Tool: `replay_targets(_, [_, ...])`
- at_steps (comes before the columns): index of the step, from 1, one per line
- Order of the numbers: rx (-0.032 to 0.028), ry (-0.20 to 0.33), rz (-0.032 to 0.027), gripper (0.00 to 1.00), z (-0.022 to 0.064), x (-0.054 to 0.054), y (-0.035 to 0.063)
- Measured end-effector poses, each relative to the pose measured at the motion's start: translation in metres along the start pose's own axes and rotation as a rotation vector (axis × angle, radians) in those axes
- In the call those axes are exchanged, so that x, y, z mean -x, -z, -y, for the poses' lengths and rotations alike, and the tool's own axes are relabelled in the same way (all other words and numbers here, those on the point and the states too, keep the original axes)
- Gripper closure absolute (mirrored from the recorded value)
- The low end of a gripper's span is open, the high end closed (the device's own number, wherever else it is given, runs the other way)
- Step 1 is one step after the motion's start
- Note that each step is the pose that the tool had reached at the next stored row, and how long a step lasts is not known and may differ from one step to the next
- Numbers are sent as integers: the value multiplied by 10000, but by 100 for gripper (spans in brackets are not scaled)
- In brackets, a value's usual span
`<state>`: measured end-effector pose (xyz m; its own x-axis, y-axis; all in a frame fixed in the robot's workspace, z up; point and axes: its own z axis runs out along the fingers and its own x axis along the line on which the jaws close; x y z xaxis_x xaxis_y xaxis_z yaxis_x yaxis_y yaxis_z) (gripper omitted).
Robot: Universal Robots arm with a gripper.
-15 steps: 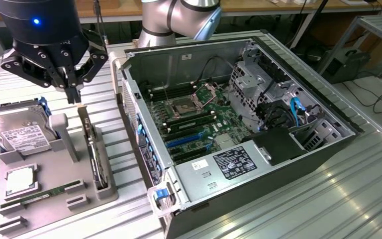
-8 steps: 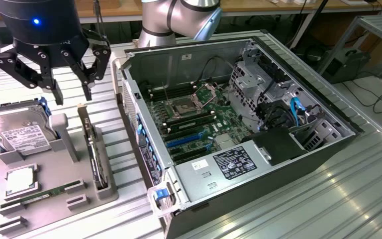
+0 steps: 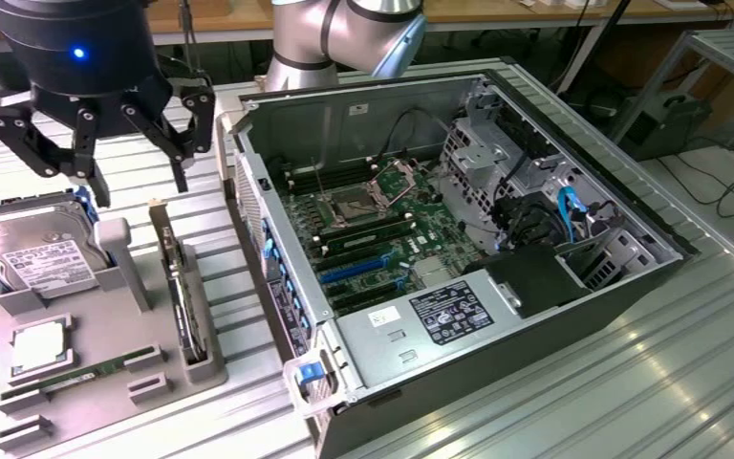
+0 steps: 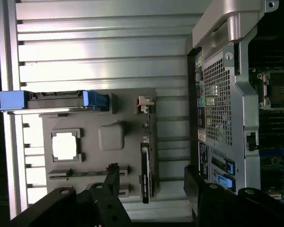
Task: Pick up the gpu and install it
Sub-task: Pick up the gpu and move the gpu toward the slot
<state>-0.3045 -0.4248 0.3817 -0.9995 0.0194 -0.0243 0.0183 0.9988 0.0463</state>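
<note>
The thin black gpu card [image 3: 183, 287] with its pale metal bracket strip stands on edge in a slot of the grey plastic holder tray [image 3: 102, 352], on the ribbed metal table [image 3: 572, 392]. My fingers [image 3: 95, 177] hang above it, spread wide and empty. The open metal computer case [image 3: 341, 120] lies just beside the tray.

The arm [image 3: 341, 38] is holding its wrist pointing downward, the gripper [image 3: 140, 191] hanging with fingers [image 3: 161, 134] spread wide.
</note>
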Motion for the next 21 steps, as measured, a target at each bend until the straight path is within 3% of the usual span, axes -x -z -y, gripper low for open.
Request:
replay_targets(2, [4,79,-5,34,10,0,-46])
replay_targets(6, [1,75,-71,34,14,-1,-107])
replay_targets(15, [2,79,-92,34,28,-4,-249])
replay_targets(21, [1,77,-119,34,83,-7,-398])
